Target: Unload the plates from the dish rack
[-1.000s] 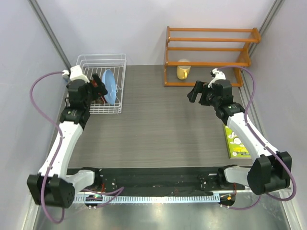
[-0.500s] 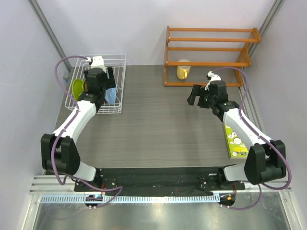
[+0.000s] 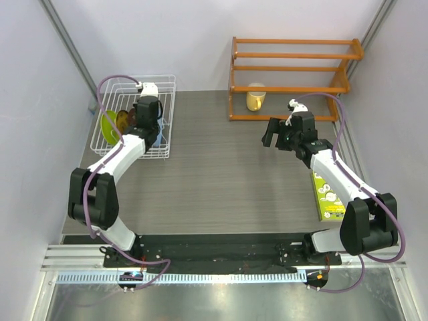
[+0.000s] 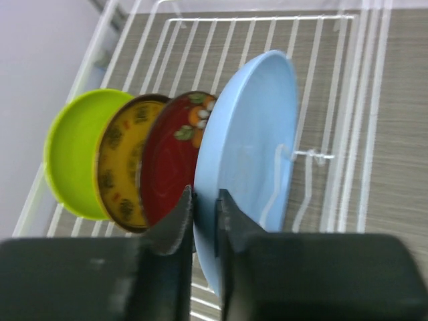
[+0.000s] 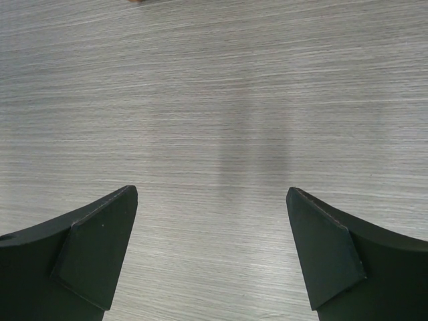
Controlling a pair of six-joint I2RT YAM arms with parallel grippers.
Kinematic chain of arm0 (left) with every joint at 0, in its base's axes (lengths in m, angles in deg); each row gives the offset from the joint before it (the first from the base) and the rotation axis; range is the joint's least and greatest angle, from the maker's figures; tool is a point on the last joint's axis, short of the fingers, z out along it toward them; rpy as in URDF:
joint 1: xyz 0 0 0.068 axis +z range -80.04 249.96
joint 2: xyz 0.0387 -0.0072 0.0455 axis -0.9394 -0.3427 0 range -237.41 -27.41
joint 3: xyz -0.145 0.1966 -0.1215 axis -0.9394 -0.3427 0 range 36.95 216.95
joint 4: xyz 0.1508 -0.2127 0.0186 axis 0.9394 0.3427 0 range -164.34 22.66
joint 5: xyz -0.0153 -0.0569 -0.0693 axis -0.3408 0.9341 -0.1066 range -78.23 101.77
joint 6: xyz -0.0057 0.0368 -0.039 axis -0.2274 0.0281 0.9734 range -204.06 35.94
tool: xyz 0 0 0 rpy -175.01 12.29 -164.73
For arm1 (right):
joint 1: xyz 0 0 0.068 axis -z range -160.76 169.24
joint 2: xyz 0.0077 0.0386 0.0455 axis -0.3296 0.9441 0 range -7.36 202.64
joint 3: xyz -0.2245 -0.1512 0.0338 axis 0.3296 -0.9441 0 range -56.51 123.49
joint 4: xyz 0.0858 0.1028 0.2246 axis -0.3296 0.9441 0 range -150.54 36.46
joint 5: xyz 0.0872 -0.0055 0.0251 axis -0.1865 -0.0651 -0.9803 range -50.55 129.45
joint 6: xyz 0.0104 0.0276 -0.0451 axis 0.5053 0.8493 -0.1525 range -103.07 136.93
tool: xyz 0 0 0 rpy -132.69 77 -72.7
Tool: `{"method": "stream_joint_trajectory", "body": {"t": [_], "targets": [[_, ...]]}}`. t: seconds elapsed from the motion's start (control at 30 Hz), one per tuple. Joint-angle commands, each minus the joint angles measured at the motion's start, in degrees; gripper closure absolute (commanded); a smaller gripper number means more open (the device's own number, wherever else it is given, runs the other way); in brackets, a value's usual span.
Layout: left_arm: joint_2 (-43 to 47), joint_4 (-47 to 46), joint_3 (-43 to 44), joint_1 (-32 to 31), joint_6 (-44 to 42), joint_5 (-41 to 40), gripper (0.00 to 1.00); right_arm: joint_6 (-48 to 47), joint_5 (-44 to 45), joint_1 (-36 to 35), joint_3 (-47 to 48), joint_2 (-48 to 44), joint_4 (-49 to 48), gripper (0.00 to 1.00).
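The white wire dish rack (image 3: 164, 76) stands at the far left of the table. Several plates stand on edge in it: lime green (image 4: 70, 154), yellow-orange patterned (image 4: 120, 167), dark red patterned (image 4: 170, 174) and a larger light blue one (image 4: 254, 134). My left gripper (image 4: 204, 197) is shut on the near rim of the light blue plate, one finger on each face. Seen from above, the left gripper (image 3: 148, 124) reaches into the rack and hides most of the blue plate. My right gripper (image 5: 212, 200) hangs open over bare table, right of centre (image 3: 271, 134).
An orange wooden tiered shelf (image 3: 287, 77) stands at the back right with a pale yellow mug (image 3: 255, 99) on its lowest level. A green and white booklet (image 3: 329, 197) lies by the right wall. The rack (image 4: 261, 18) sits close to the left wall.
My left arm moved down into the rack and its jaws closed on the light blue plate's rim. The right arm shifted slightly, then held still, still open.
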Motion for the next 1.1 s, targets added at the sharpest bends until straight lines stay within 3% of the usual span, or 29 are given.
{"method": "stream_joint_trajectory", "body": {"t": [0.0, 0.27, 0.53, 0.6, 0.67, 0.7, 0.8, 0.93, 1.07], "targets": [[-0.4, -1.9, 1.6, -1.0, -2.4, -5.5, 1.0, -0.4, 1.0, -0.2, 2.2, -0.5, -0.6, 0.0], [0.9, -4.1, 4.1, -6.3, -10.3, -16.8, 1.0, -0.5, 1.6, -0.1, 1.5, -1.6, 0.1, 0.0], [2.4, -16.8, 10.8, -13.6, -32.1, -31.8, 1.0, -0.7, 2.2, -0.1, 1.3, -3.5, 1.3, 0.0], [4.1, -17.2, 11.3, -14.5, -33.4, -32.9, 1.0, -0.7, 2.2, -0.1, 1.2, -4.4, 1.6, 0.0], [5.8, -12.7, 12.9, -15.2, -27.5, -32.4, 1.0, -0.7, 4.2, -0.1, 1.1, -5.2, 2.2, 0.0], [7.8, -1.9, 14.0, -15.7, -23.6, -27.1, 1.0, -0.6, 4.5, 0.0, 1.0, -6.4, 2.2, 0.0], [12.4, 13.4, 16.1, -15.9, -7.1, -13.8, 1.0, -0.9, 3.1, -0.1, 1.1, -8.8, 2.2, 0.0], [14.9, 20.7, 13.2, -16.0, 5.0, -3.4, 1.0, 1.0, -4.4, -0.1, 1.5, -10.3, 0.6, 0.0], [15.8, 21.1, 8.4, -16.0, 14.1, 7.7, 1.0, 5.3, -13.0, 0.0, 1.1, -9.8, -3.4, 0.0]]}}
